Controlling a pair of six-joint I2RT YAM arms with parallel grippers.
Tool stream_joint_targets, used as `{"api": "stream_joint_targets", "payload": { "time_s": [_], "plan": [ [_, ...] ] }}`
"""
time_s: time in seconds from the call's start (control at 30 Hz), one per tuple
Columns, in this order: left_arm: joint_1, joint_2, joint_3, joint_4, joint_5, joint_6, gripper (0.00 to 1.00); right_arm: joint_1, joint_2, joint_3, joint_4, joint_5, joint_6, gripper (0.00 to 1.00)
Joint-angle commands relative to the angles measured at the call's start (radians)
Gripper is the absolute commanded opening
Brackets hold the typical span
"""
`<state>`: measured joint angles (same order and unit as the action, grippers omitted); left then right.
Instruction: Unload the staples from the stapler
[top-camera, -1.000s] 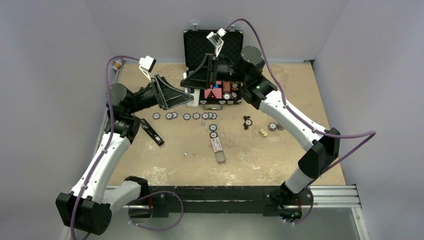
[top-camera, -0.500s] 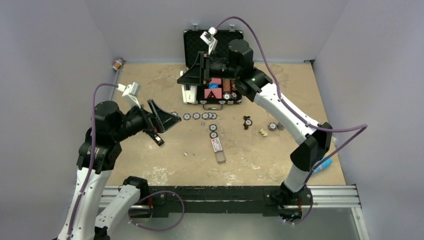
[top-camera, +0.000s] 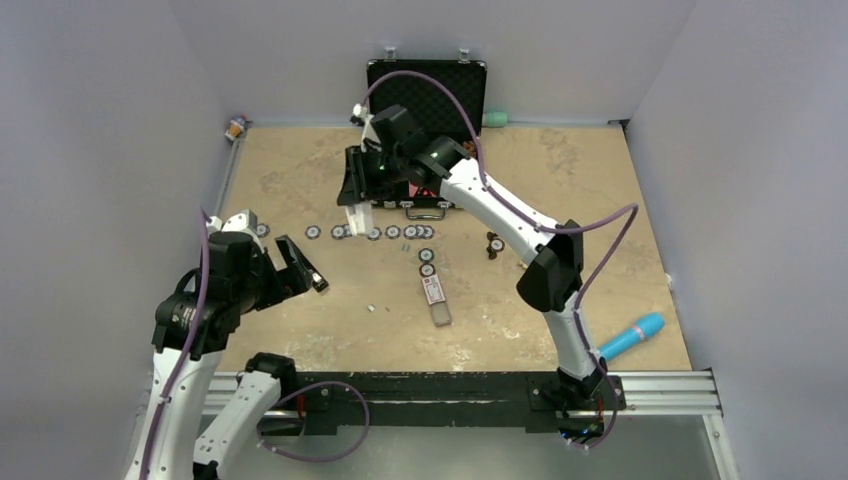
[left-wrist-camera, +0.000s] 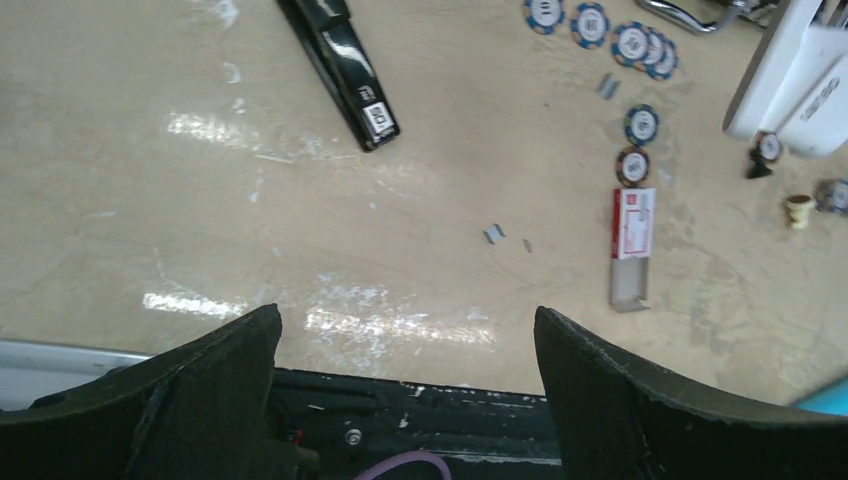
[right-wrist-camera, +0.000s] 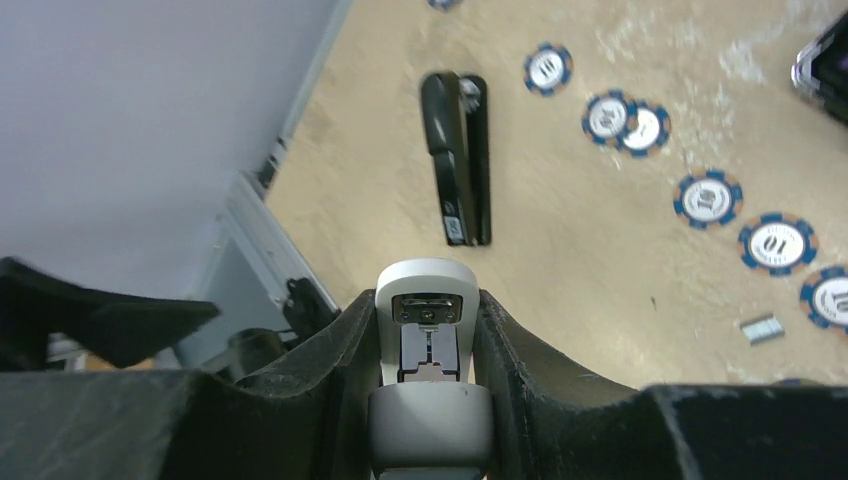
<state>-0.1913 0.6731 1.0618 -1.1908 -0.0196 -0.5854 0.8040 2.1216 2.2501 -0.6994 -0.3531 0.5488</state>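
The stapler (left-wrist-camera: 345, 62) lies flat on the table (top-camera: 300, 160) at its left side. It is a slim black bar with a small label at its near end, and nothing touches it. In the right wrist view its two black halves lie close side by side.

The left pincer (left-wrist-camera: 405, 314) hangs just on the near side of the stapler. Its fingers (left-wrist-camera: 215, 370) are spread wide, with only bare table between them.

The staples (left-wrist-camera: 493, 234) lie loose as tiny grey bits on the table, to the right of the stapler's labelled end. A second small clump (left-wrist-camera: 608, 87) lies further right of the stapler, beside the poker chips (left-wrist-camera: 632, 42). These chips run in a line off to the stapler's right.

A clear little box (left-wrist-camera: 630, 245) with a red-white label lies flat further right, beyond the nearer staples, with two more chips at its far end.

The right pincer (top-camera: 356, 192) is well apart from the stapler, on its far right side above the chip line. It is clamped on a white oblong block (right-wrist-camera: 427, 385), which stands out past the fingertips and is held off the table. Behind it, furthest from the stapler, stands a black case (top-camera: 427, 82) with its lid raised.
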Motion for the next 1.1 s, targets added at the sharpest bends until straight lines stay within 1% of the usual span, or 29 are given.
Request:
{"api": "stream_joint_targets", "payload": {
  "time_s": [0.0, 0.07, 0.3, 0.4, 0.53, 0.77, 1.07],
  "plan": [
    [0.011, -0.022, -0.022, -0.058, -0.195, 0.001, 1.0, 0.025, 0.037, 0.058, -0.129, 0.122, -0.031, 0.0],
    [0.012, -0.034, -0.03, -0.037, -0.192, 0.002, 1.0, 0.032, 0.066, 0.063, -0.146, 0.145, -0.03, 0.0],
    [0.012, -0.081, -0.083, 0.049, -0.263, 0.012, 1.0, 0.075, 0.153, 0.07, -0.167, 0.203, -0.021, 0.0],
    [0.011, -0.108, -0.128, 0.091, -0.323, 0.019, 1.0, 0.094, 0.2, 0.088, -0.169, 0.224, -0.02, 0.0],
    [0.012, -0.146, -0.187, 0.115, -0.399, 0.012, 1.0, 0.119, 0.258, 0.142, -0.182, 0.289, -0.02, 0.0],
    [0.011, -0.125, -0.202, 0.134, -0.396, 0.029, 1.0, 0.152, 0.325, 0.163, -0.172, 0.388, -0.002, 0.0],
    [0.012, -0.13, -0.21, 0.135, -0.4, 0.026, 1.0, 0.162, 0.387, 0.181, -0.13, 0.425, 0.002, 0.0]
  ]
}}
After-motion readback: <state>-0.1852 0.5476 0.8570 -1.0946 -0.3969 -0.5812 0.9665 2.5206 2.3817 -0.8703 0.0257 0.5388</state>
